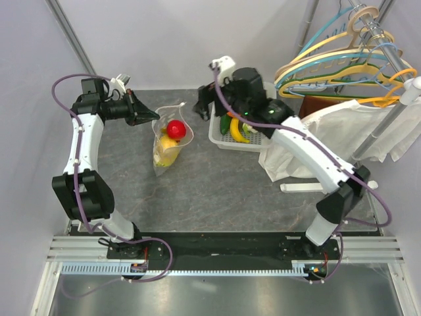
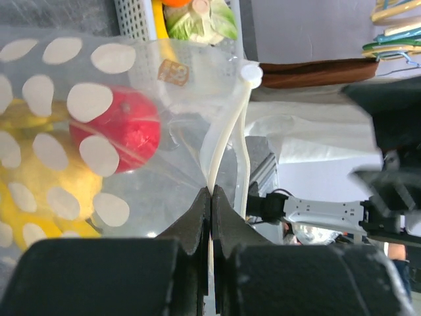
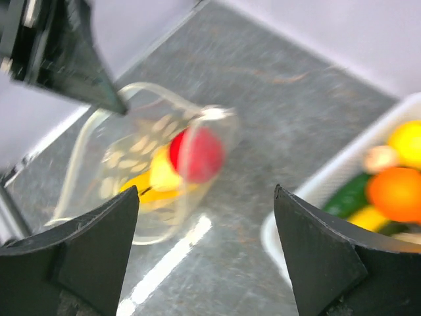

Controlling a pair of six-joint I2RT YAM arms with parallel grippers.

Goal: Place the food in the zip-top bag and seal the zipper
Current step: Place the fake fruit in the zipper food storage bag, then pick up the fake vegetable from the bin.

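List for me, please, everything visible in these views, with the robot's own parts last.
table: one, grey, under everything.
zip-top bag: one, clear with pale dots, left of the basket.
red food: one, red, inside the bag.
yellow food: at least one, yellow, inside the bag.
basket: one, white, mid-table at the back.
loose food: several, yellow, orange, green, in the basket.
hangers: several, pastel, on the rail at right.
garment: one, white, hanging at right.
left end effector: one, black, shut on the bag's rim.
right end effector: one, black, open, between bag and basket.
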